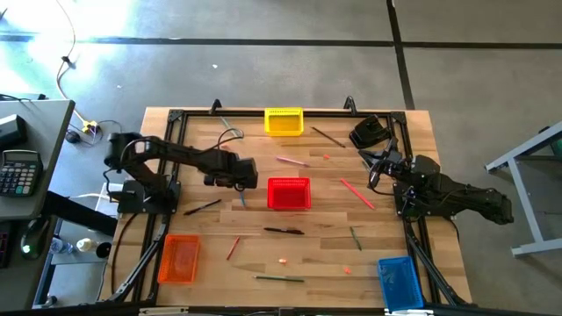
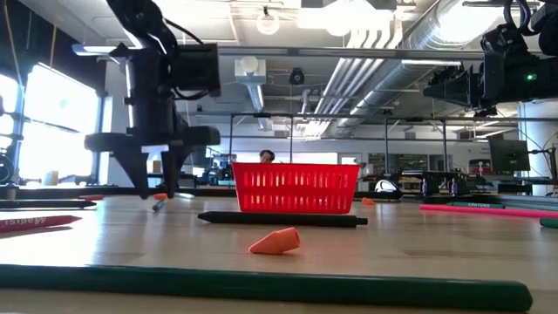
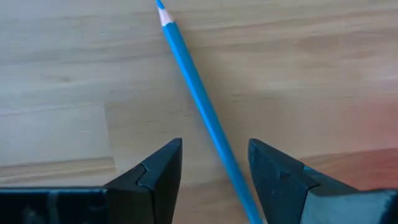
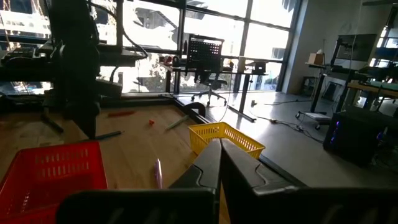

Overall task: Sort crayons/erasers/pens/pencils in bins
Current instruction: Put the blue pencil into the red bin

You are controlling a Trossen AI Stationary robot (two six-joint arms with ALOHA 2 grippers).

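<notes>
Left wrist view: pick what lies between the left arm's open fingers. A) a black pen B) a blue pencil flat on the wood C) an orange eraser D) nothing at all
B: the blue pencil lies flat on the wooden table and runs between the two fingers of the left gripper, which stand apart on either side of it.

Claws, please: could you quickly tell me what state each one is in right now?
Left claw: open, straddling the blue pencil on the table, not gripping it.
Right claw: shut, holding nothing.
</notes>
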